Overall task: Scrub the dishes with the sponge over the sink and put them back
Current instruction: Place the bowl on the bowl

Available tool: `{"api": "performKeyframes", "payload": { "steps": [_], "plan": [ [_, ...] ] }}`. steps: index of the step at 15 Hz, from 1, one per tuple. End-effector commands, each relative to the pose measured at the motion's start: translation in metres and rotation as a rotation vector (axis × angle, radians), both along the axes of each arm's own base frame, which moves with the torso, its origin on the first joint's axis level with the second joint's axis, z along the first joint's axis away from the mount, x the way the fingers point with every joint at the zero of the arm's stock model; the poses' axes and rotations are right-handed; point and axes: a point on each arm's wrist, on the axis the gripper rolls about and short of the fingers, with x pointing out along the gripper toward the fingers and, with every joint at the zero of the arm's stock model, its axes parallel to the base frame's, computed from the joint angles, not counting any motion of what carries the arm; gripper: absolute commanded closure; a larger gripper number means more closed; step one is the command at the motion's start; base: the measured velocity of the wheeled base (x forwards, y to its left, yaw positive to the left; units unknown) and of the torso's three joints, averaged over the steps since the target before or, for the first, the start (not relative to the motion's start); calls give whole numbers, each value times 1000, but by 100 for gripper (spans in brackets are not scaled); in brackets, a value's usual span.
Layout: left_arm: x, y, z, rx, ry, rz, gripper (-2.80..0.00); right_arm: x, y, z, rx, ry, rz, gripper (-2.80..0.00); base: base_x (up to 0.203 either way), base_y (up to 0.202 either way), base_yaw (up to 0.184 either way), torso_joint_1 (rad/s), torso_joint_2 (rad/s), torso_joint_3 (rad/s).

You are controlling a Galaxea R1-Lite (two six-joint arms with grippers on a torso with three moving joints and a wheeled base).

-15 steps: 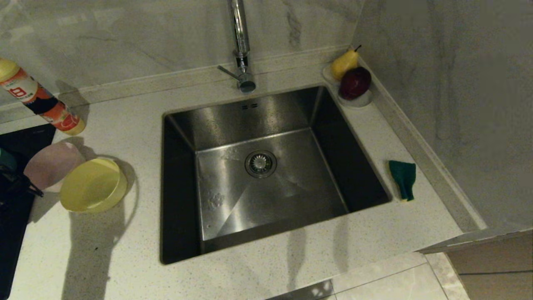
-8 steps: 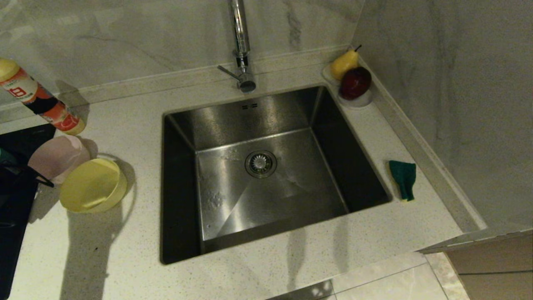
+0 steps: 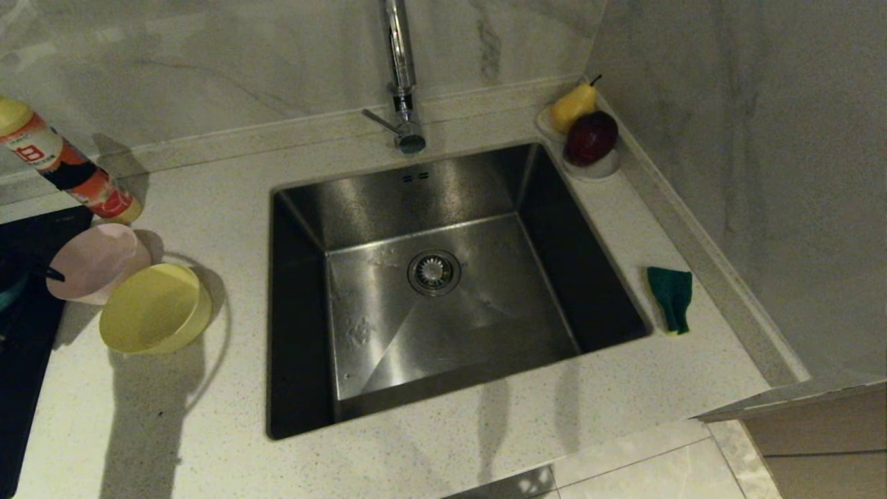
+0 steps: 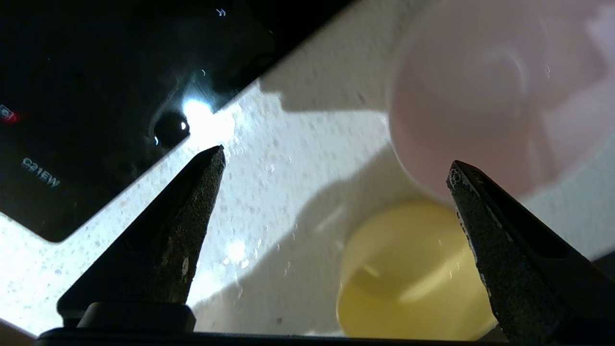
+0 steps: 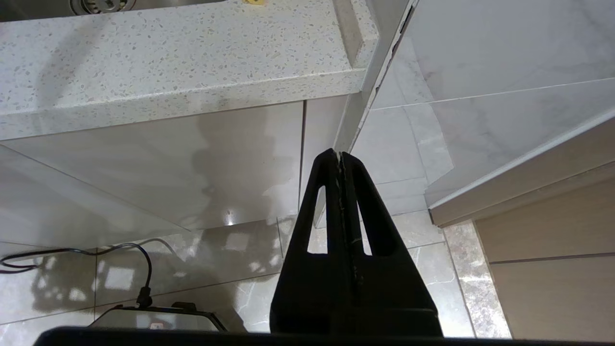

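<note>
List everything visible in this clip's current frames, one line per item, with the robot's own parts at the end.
sink: 1, brushed steel, set in the middle of the counter, nothing in it
faucet: 1, chrome, behind the sink
pink bowl: 1, pale pink, counter left of the sink
yellow bowl: 1, yellow, just in front of the pink bowl
sponge: 1, green on yellow, counter right of the sink
bottle: 1, orange and white, far left by the wall
cooktop: 1, black, left edge
fruit dish: 1, white, back right corner, holding a pear and an apple
left pincer: open, by the pink bowl
right pincer: shut, parked below the counter edge
</note>
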Motion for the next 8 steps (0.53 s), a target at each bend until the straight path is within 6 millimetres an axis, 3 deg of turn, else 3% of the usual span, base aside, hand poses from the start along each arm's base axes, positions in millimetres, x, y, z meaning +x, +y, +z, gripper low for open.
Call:
{"api": "performKeyframes", "payload": {
  "steps": [1,8],
  "plan": [
    [10,13,-14,-29,20,22,-280,0,0,0,-1,2,0,0,0,0,0,0,0,0],
    [12,13,-14,-88,-32,9,-280,0,0,0,-1,2,0,0,0,0,0,0,0,0]
  ]
}}
